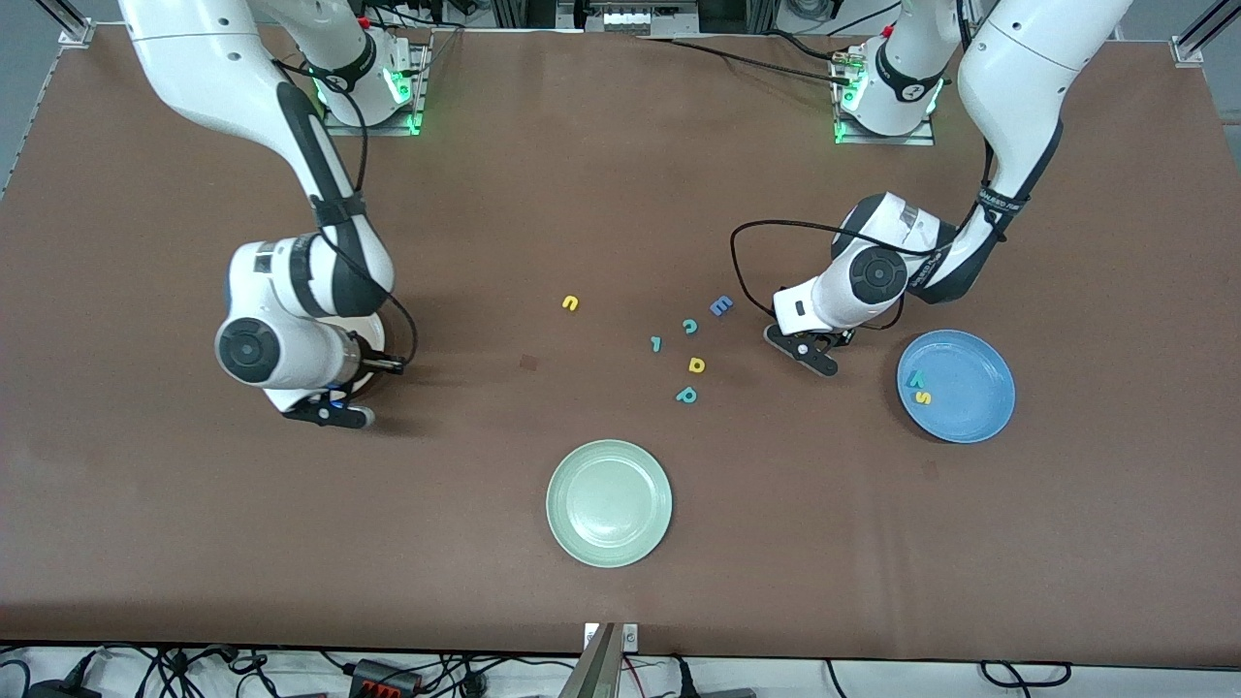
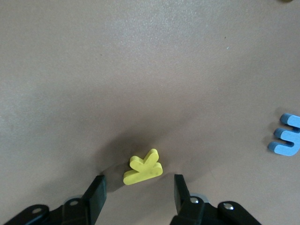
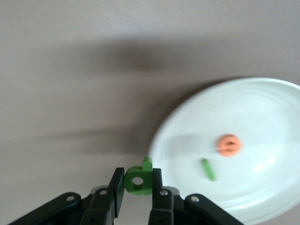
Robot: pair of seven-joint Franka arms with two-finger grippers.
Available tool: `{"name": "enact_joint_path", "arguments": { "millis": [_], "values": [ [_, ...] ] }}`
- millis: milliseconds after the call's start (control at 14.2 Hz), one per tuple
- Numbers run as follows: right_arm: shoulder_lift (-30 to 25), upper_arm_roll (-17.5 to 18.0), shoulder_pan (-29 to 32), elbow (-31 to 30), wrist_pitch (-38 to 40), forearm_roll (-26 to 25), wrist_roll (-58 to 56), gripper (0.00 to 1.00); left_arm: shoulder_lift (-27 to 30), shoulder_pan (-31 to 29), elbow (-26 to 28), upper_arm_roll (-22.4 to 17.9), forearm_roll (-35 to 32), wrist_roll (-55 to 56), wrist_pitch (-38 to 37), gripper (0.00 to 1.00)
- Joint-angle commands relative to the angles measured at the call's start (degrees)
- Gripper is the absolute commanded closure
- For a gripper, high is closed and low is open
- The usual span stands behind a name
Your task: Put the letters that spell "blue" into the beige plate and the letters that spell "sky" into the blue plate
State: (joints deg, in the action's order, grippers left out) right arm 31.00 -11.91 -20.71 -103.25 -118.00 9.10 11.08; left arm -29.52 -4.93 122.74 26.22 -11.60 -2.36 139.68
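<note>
A yellow k lies flat on the table between the spread fingers of my left gripper, which touch neither side of it. From the front, that gripper is low beside the blue plate, which holds a teal y and a yellow s. My right gripper is shut on a green b at the rim of the beige plate. An orange e and a green l lie in that plate. The right arm hides most of the plate from the front. A yellow u lies mid-table.
A pale green plate sits nearest the front camera. Loose letters lie mid-table: a blue m, a teal c, a small teal bar, a yellow a and a teal p.
</note>
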Motion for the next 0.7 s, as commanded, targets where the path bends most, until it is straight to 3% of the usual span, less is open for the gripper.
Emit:
{"name": "enact_joint_path", "arguments": {
  "millis": [0,211,634],
  "values": [
    [-4.2,-2.6,-0.4,-6.7,-0.2,0.2,-5.5,0.85,-0.4,0.4,-0.7,-0.1,-1.7,1.3,0.4,0.34],
    [-3.8,-5.8,-0.1,-7.3,-0.7,-3.5,-11.2,0.84,-0.4,0.4,-0.7,-0.3,-1.7,1.3,0.4,0.37],
    [-1.7,-5.9,2.7,-7.3,-1.7,-6.5,-12.2,0.82,-0.4,0.9,-0.7,-0.6,-6.0,1.7,0.4,0.43]
  ]
}}
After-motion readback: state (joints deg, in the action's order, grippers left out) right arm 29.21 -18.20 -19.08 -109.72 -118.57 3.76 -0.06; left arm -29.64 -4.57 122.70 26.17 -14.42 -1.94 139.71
